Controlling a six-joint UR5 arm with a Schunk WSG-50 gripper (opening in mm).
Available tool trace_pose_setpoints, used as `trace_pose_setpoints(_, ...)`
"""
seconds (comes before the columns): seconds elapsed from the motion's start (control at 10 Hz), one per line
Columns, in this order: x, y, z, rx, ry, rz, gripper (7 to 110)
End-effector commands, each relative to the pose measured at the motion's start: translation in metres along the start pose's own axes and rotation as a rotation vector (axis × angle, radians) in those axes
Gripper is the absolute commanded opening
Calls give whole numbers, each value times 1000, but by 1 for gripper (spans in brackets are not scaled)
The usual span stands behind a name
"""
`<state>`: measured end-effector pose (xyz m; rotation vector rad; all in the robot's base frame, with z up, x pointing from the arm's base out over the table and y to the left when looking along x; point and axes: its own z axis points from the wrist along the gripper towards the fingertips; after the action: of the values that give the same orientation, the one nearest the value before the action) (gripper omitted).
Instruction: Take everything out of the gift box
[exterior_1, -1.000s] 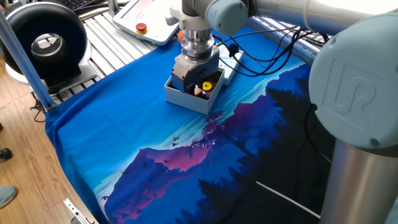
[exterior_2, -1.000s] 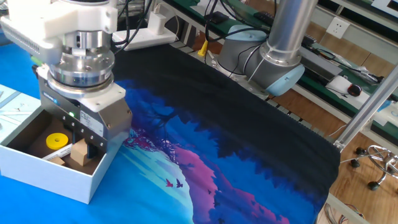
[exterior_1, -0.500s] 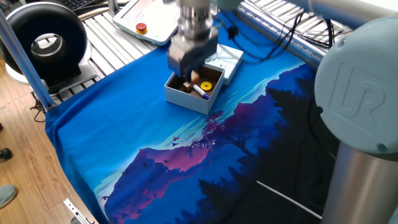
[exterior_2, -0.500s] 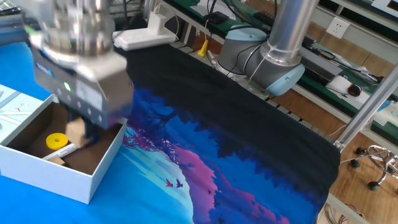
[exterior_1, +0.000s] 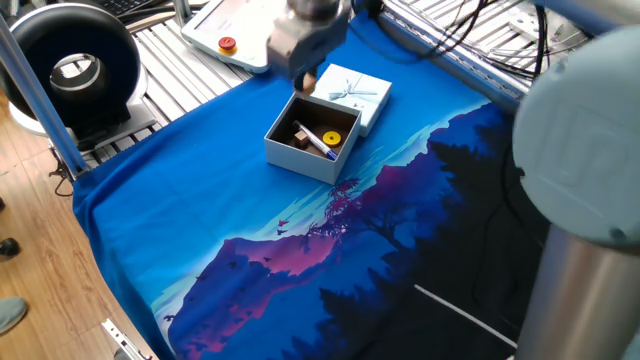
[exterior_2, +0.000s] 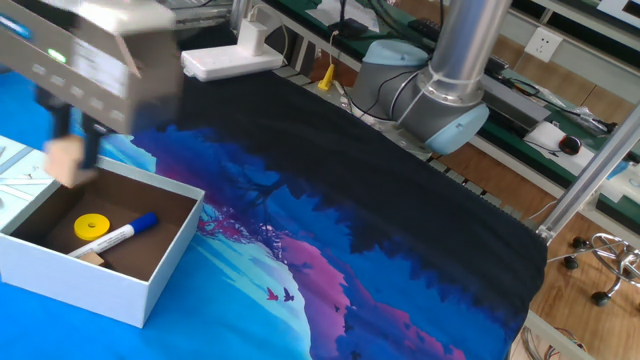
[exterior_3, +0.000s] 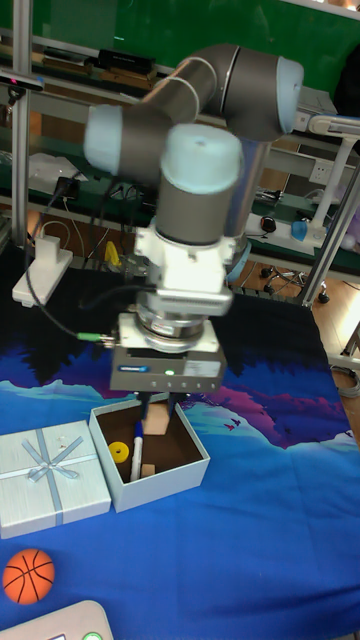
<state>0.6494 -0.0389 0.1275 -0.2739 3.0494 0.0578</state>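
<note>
The gift box (exterior_1: 290, 152) (exterior_2: 100, 290) (exterior_3: 190, 468) stands open on the blue cloth. Inside it lie a yellow disc (exterior_2: 92, 224) (exterior_1: 331, 138) (exterior_3: 120, 449), a blue-and-white pen (exterior_2: 125, 233) (exterior_1: 318, 142) (exterior_3: 137, 445) and a wooden cube (exterior_2: 90, 258) (exterior_3: 148, 470). My gripper (exterior_2: 66, 162) (exterior_1: 308, 79) (exterior_3: 160, 402) is blurred above the box's far side, shut on another wooden cube (exterior_2: 64, 158) (exterior_1: 308, 80) lifted clear of the rim. An orange ball (exterior_3: 28, 575) rests on the cloth outside the box.
The flat pale-blue lid with ribbon bow (exterior_1: 355, 92) (exterior_3: 50, 478) lies right beside the box. A white control pendant with a red button (exterior_1: 235, 35) sits beyond the cloth's edge. A black round device (exterior_1: 75, 70) stands at the left.
My gripper has risen out of the box with a wooden cube in it and drifted toward the lid side. The pen and disc now show uncovered.
</note>
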Motion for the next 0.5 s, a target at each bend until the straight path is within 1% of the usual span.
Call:
trace_pose_setpoints(0.0, -2, -61, 30, -11, -15, -37, 7)
trace_pose_setpoints(0.1, 1, -81, 38, 34, -31, -27, 7)
trace_pose_setpoints(0.2, -1, -101, 38, 100, -53, -26, 7)
trace_pose_setpoints(0.3, -1, -98, 39, 86, -51, -32, 7)
trace_pose_setpoints(0.4, 1, -97, 43, 78, -44, -40, 7)
